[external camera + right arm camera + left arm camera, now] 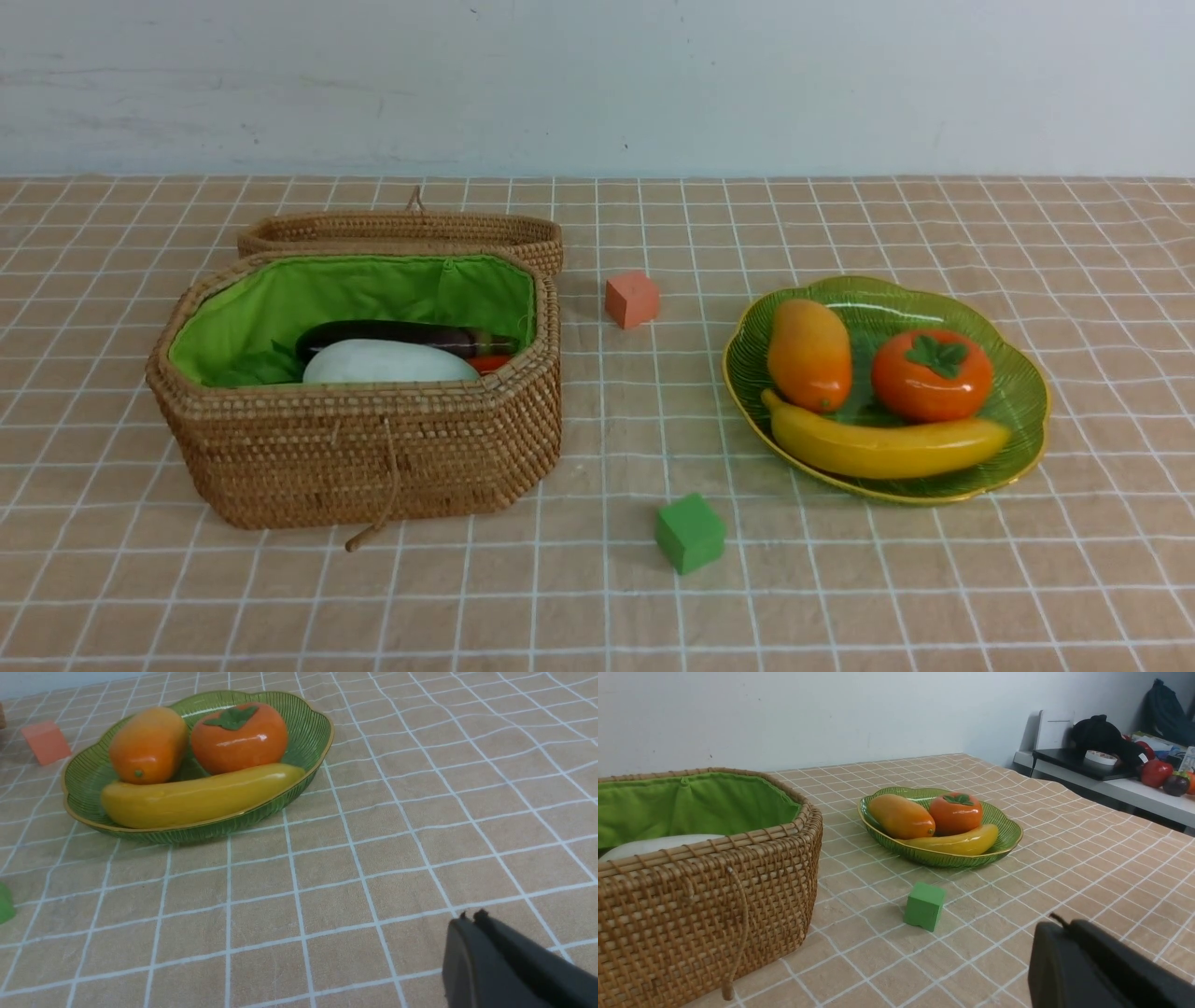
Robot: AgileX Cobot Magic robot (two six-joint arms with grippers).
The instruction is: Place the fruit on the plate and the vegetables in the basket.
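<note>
Wicker basket (373,448) holds vegetables, plate (1022,411) holds fruit; we judge nothing left to reach, left gripper (1059,921) and right gripper (469,917) pinched closed, empty.

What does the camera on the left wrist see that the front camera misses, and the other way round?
Only the left wrist view shows the shut left gripper and a side table with clutter. Only the front view shows the orange cube, the basket's lid and the eggplant. Both show the basket, white radish, green cube and the plate of fruit.
</note>
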